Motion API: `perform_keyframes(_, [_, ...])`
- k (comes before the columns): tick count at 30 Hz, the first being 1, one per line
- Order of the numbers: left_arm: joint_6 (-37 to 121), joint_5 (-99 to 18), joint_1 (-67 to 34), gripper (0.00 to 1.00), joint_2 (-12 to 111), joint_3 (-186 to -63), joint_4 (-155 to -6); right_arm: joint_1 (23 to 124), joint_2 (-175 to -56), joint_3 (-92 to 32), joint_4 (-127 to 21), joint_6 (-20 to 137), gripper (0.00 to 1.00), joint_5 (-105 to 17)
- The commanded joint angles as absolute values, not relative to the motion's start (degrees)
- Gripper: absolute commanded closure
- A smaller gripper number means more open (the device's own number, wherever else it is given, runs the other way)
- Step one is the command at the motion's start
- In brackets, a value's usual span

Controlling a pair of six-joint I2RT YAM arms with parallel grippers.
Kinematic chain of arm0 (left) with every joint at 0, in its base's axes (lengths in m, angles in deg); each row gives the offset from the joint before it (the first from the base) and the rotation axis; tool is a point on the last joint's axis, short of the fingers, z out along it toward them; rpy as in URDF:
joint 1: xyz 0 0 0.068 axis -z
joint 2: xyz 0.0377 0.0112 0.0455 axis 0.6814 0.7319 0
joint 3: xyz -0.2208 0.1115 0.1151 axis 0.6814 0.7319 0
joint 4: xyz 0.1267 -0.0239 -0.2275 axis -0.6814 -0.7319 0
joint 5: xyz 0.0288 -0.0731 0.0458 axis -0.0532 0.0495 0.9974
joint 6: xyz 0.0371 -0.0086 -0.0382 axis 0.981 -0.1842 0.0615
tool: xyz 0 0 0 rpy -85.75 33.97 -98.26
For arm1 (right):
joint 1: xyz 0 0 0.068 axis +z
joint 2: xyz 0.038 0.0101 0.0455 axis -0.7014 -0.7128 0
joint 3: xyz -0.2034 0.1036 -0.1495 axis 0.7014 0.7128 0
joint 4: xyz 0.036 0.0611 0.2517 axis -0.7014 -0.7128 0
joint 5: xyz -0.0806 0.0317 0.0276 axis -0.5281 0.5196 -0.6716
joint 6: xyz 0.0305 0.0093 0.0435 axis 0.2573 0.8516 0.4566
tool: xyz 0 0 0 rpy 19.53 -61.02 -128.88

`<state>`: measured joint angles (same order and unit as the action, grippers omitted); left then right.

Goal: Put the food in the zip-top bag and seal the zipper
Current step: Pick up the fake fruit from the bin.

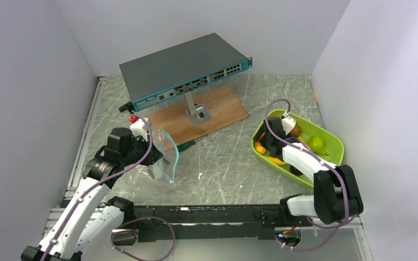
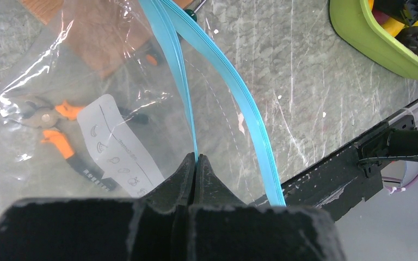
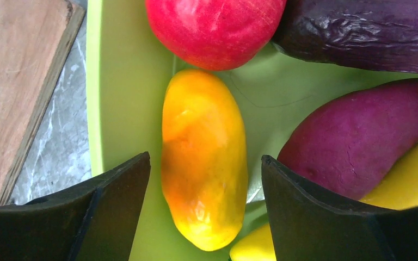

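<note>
The clear zip-top bag [image 1: 165, 159] hangs upright at the left, and my left gripper [image 2: 197, 160] is shut on one lip of its teal-blue zipper [image 2: 174, 60]. The other lip [image 2: 239, 98] bows away, so the mouth gapes. The food lies in the lime-green tray [image 1: 334, 140]. My right gripper [image 3: 204, 157] is down in the tray, open, its fingers on either side of an orange-yellow fruit [image 3: 201, 125] with a gap each side. Around it lie a red apple [image 3: 215, 27], a purple eggplant [image 3: 359, 30], a reddish-purple piece [image 3: 359, 136] and a yellow banana [image 3: 408, 179]. A green pear [image 1: 317, 144] shows from above.
A network switch [image 1: 185, 70] stands on a mount over a wooden board [image 1: 217, 111] at the back. Orange-handled pliers [image 2: 54, 136] lie inside the bag. A black rail [image 1: 207, 215] runs along the near edge. White walls close in on both sides.
</note>
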<state>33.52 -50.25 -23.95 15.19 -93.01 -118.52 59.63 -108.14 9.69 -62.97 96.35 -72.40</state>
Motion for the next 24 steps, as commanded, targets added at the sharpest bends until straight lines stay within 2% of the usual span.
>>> perform_keyframes(1, [33.87,-49.31,-23.71,1.0,14.07,-93.13,-116.84,59.13,-110.33,8.56,-58.63,97.44,0.25,-71.65])
perform_keyframes(8, [33.95,-49.46,-23.77,1.0,14.38,-93.26,-116.88,59.04,-109.87,8.71,-59.08,96.93,0.35,-72.26])
perform_keyframes(12, [34.04,-49.69,-23.71,1.0,14.22,-93.24,-116.74,59.06,-106.84,8.47,-59.83,95.92,0.52,-73.55])
perform_keyframes(17, [33.93,-49.78,-23.7,1.0,13.87,-93.16,-116.68,59.11,-103.72,7.07,-62.03,95.08,0.86,-74.09])
perform_keyframes(20, [34.07,-50.15,-23.71,1.0,14.17,-93.19,-116.52,59.22,-101.42,6.82,-62.43,94.51,0.94,-73.59])
perform_keyframes(24, [34.04,-50.44,-23.71,1.0,14.15,-93.17,-116.49,60.91,-96.02,6.86,-62.91,93.07,0.97,-74.01])
